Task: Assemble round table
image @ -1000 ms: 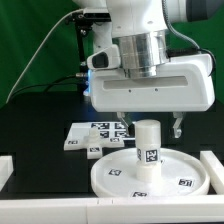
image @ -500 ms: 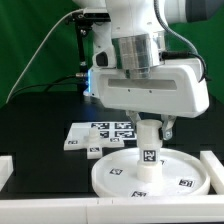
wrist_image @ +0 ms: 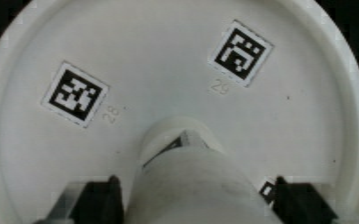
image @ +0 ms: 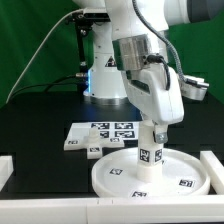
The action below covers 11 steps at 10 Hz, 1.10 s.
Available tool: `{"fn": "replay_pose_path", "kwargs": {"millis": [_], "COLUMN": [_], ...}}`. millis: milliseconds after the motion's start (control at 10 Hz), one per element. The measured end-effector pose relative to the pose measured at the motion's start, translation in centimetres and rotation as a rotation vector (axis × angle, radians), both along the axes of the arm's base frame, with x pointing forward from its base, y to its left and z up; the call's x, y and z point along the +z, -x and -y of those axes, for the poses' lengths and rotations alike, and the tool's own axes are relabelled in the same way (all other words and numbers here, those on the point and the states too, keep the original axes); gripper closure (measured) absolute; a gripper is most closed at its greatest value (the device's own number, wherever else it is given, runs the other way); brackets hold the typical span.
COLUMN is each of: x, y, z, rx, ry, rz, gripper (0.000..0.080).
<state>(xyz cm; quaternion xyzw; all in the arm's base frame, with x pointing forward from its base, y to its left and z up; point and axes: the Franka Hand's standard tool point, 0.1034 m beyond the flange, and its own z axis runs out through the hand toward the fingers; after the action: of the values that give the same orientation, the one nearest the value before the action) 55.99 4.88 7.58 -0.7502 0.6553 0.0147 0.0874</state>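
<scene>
The large white round disc (image: 112, 181) lies flat at the front of the black table, with tags on its face. It fills the wrist view (wrist_image: 158, 60). The short cylindrical leg (image: 148, 160) stands upright on the disc's middle with two tags showing at an angle; its top shows in the wrist view (wrist_image: 194, 170). My gripper (image: 150, 130) is lowered over the leg's top. Its fingers (wrist_image: 101, 200) straddle the leg and are closed on it. A low white tagged part (image: 100, 133) lies behind the disc; it looks like the cross-shaped base.
A small white piece (image: 93, 152) lies by the disc's far edge. White raised borders stand at the exterior view's left (image: 6, 165) and right (image: 213, 163). The arm's base (image: 105, 70) and a green backdrop are behind.
My gripper has turned about an eighth of a turn about its vertical axis. The leg's tag has turned with the gripper. The disc has not moved.
</scene>
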Motion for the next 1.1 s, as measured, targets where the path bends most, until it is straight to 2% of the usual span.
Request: {"fn": "replay_pose_path", "kwargs": {"millis": [200, 300, 400, 500, 600, 1000, 1100], "x": [0.0, 0.0, 0.3, 0.5, 0.5, 0.4, 0.4], "y": [0.0, 0.0, -0.2, -0.2, -0.2, -0.1, -0.2], "z": [0.0, 0.2, 1.1, 1.4, 1.4, 1.5, 1.5], "rx": [-0.003, 0.067, 0.242, 0.436, 0.587, 0.789, 1.023], "ry": [0.001, 0.008, 0.027, 0.05, 0.072, 0.092, 0.136], "rz": [-0.001, 0.011, 0.044, 0.063, 0.073, 0.101, 0.111], "gripper": [0.039, 0.0298, 0.0199, 0.0199, 0.0159, 0.015, 0.015]}}
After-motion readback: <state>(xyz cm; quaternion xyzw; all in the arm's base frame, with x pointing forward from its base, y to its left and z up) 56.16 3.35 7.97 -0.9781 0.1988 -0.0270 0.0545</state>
